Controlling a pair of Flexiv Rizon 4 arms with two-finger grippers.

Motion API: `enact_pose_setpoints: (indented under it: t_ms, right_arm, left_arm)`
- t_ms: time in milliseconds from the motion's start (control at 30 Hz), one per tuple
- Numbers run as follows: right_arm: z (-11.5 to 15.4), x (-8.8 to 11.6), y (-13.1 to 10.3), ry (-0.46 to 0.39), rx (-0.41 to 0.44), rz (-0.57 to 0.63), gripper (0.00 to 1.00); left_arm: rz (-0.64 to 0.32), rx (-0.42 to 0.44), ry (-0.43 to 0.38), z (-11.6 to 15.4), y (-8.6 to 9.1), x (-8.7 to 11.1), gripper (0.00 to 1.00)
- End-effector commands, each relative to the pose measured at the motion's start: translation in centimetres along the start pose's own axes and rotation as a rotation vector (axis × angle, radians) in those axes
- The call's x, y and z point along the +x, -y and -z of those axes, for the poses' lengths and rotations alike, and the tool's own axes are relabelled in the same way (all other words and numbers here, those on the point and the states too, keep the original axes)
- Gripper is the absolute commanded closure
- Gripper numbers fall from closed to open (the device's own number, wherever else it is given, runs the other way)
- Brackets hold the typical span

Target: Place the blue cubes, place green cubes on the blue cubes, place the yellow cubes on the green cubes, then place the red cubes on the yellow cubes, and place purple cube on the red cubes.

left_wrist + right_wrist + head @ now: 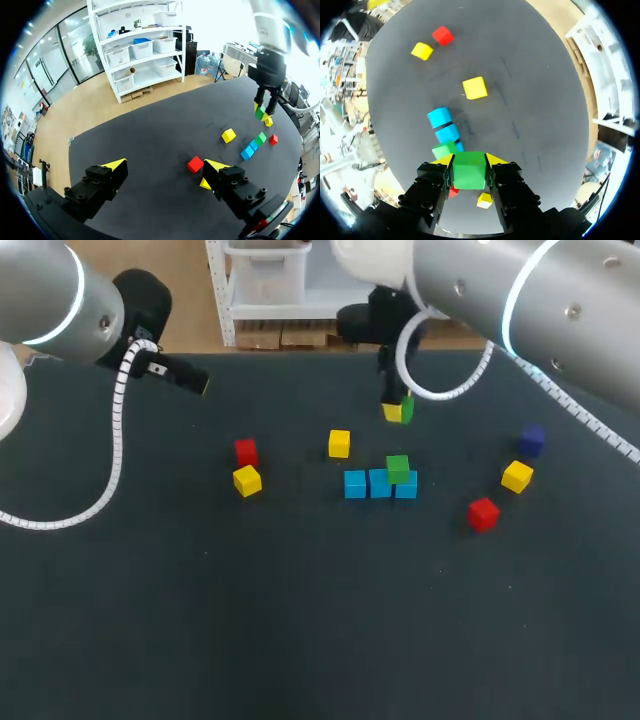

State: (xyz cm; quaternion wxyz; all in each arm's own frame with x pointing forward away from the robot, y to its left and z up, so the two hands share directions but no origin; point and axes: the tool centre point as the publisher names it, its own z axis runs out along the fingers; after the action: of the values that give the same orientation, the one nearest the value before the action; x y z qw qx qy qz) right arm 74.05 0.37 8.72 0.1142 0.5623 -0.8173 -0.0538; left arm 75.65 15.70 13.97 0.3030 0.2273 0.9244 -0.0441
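**Second green cube on its way to the blue row**

Pinching a green cube (469, 172) from both sides in the right gripper (470, 160), lifted clear of the table (300, 620), just behind the row of three blue cubes (380, 484). Carrying it high, probably to pass over the other green cube (398, 469) already seated toward the row's right end. Holding the left gripper (165, 167) spread and empty, parked well off to the side, likely to leave the row free. Leaving yellow cubes (339, 443), red cubes (483, 513) and purple cube (531, 439) loose around the row for later layers
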Motion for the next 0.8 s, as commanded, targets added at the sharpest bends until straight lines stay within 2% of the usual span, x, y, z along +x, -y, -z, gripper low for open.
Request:
enact_pose_setpoints:
  t_ms: [33,267,567,800]
  right_arm:
    - [1.0,-0.3,-2.4,-0.032,0.034,0.036,1.00]
    - [0.0,0.2,-5.2,-0.044,0.070,0.097,1.00]
    - [-2.6,1.0,-7.3,0.028,0.103,0.176,1.00]
    - [-2.9,0.7,-8.5,0.072,0.114,0.271,1.00]
  left_arm:
    - [0.000,0.000,0.000,0.0,0.0,0.0,0.00]
    - [0.000,0.000,0.000,0.0,0.0,0.0,0.00]
    - [0.000,0.000,0.000,0.0,0.0,0.0,0.00]
    - [0.000,0.000,0.000,0.0,0.0,0.0,0.00]
